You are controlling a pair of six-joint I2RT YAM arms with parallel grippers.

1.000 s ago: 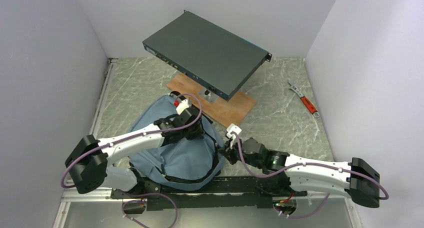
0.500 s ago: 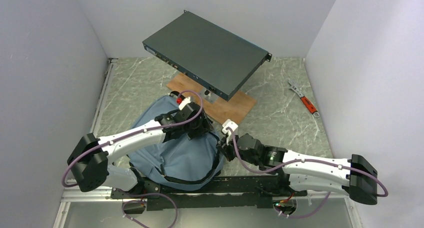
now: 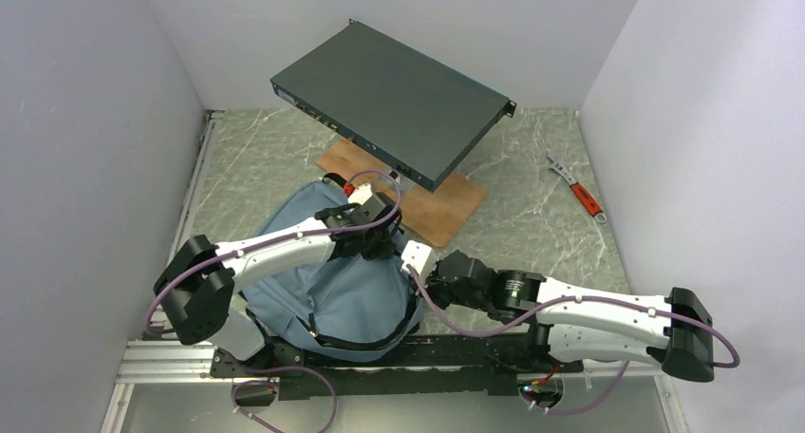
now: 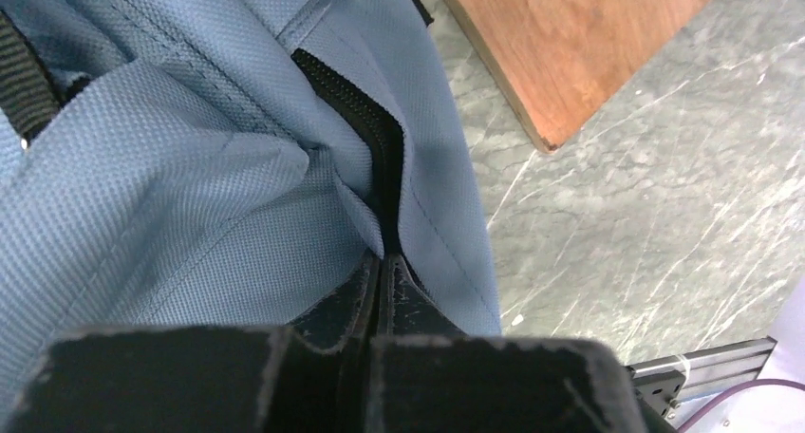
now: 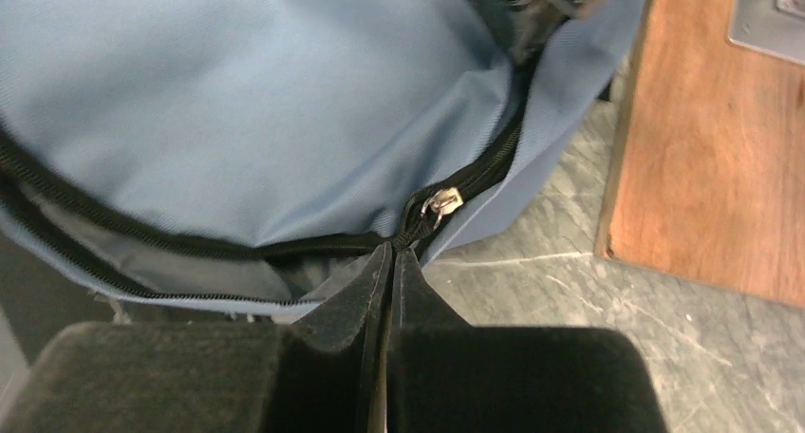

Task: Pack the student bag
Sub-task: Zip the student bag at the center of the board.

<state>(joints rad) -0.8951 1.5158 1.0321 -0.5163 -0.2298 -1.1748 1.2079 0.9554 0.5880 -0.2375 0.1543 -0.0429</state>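
- Your student bag [image 3: 327, 295] lies at the near edge of the tabletop [image 3: 532, 234], left of centre, with its far end just beside the wooden board [image 3: 437, 205].
- Your left gripper [image 4: 380, 260] has its jaws pressed together. The tips sit against the bag's black zipper [image 4: 375, 158] on the side facing the board. You cannot tell whether any fabric is caught between them.
- Your right gripper [image 5: 391, 251] is closed tight too, tips just under the metal zipper slider [image 5: 439, 203] at the bag's right edge. You cannot tell whether it grips the zipper tape.
- Left of the slider the zipper gapes, showing grey lining [image 5: 161, 257].
- A dark metal box [image 3: 394, 96] stands raised over the board.
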